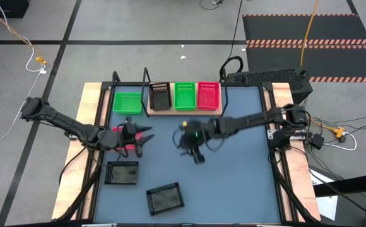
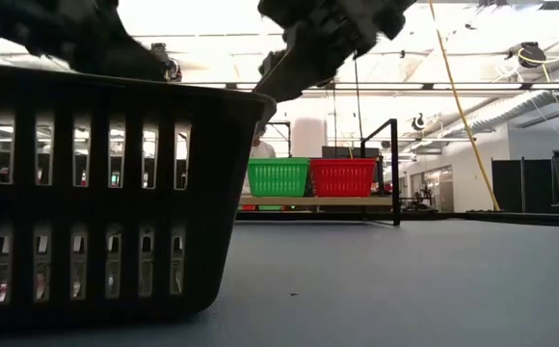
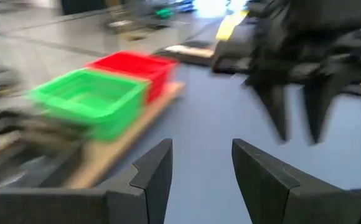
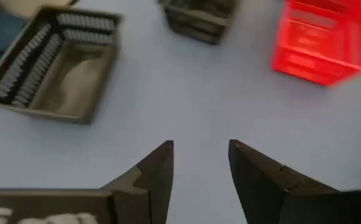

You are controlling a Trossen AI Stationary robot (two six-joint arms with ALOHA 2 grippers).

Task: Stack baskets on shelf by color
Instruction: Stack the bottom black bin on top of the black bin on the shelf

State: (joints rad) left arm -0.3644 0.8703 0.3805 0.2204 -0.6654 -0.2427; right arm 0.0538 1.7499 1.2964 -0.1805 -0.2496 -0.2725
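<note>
On the wooden shelf [image 1: 170, 111] at the table's far edge stand a black basket [image 1: 161, 96], a green basket [image 1: 184, 94] and a pink-red basket [image 1: 208, 94]. Another green basket [image 1: 127, 103] stands on the table left of the shelf. A pink-red basket [image 1: 122, 141] stands on the table under my left arm and also shows in the right wrist view [image 4: 323, 40]. Two black baskets [image 1: 121, 172] [image 1: 164, 197] lie near the front. My left gripper [image 1: 146, 133] [image 3: 202, 162] is open and empty. My right gripper [image 1: 195, 156] [image 4: 200, 162] is open and empty above the table's middle.
Black wire uprights [image 1: 146, 82] stand at the shelf's ends. One black basket [image 2: 96, 202] fills the left of the low view, close to the camera. My two grippers are close together over the table's middle. Bare blue-grey tabletop [image 1: 240, 176] lies at the near right.
</note>
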